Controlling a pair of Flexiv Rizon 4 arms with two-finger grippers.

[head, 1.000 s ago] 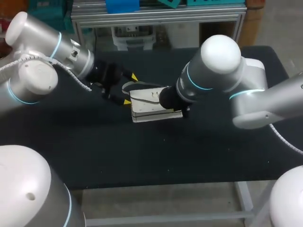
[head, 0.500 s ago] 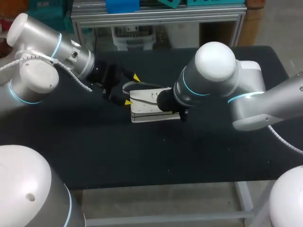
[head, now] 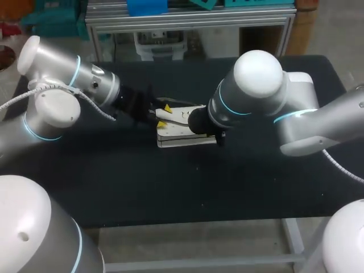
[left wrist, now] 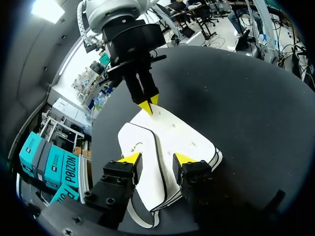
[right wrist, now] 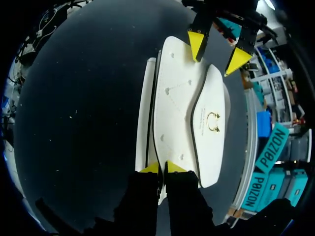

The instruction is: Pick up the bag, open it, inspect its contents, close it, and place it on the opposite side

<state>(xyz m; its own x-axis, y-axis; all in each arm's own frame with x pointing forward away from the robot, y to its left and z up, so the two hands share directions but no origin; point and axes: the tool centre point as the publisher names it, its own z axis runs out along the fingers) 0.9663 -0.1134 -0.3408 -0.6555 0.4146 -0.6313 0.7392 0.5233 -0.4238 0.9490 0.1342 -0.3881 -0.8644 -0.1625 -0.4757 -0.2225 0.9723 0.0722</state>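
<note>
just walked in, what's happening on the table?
Both arms are at a white bag lying flat on the black table. The left gripper hangs open over one end. The right gripper is shut, tips at the opposite end; whether it pinches the edge is unclear. The bag is closed and not yet lifted.

The bag [head: 173, 132] lies flat on the desk [head: 170, 187], between the two grippers. The left gripper [left wrist: 157, 158] is at one end, with the bag under and between its spread fingers. The right gripper [right wrist: 162, 168] is at the opposite end, its fingers together on the bag's edge.
</note>
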